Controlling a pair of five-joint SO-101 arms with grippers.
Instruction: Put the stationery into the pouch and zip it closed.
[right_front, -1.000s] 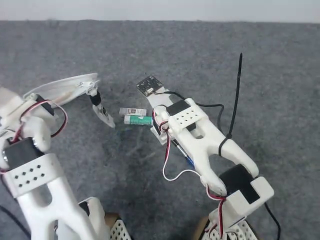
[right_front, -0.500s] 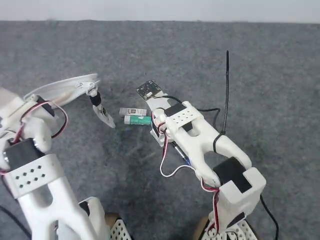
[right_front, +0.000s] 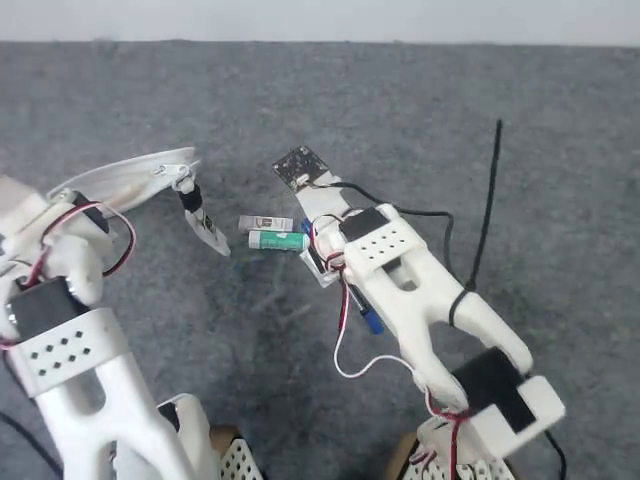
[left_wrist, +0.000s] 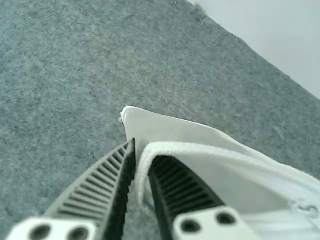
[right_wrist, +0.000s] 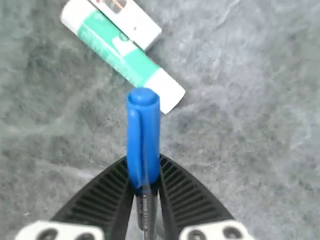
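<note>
A: Progress?
B: Nothing seems inside the pouch (right_front: 130, 178) yet. Left gripper (left_wrist: 134, 145) is clamped on its edge; right gripper (right_wrist: 143, 167) pinches the blue pen (right_wrist: 143, 130).
A: Remaining?
B: Glue stick (right_front: 277, 240) and eraser (right_front: 266, 222) lie loose at four o'clock of the pouch. All three go in, then zipping.

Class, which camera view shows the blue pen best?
Right wrist view: the pen sits close up, clamped in the right gripper. High view catches a short blue end; left wrist view faces the pouch.
</note>
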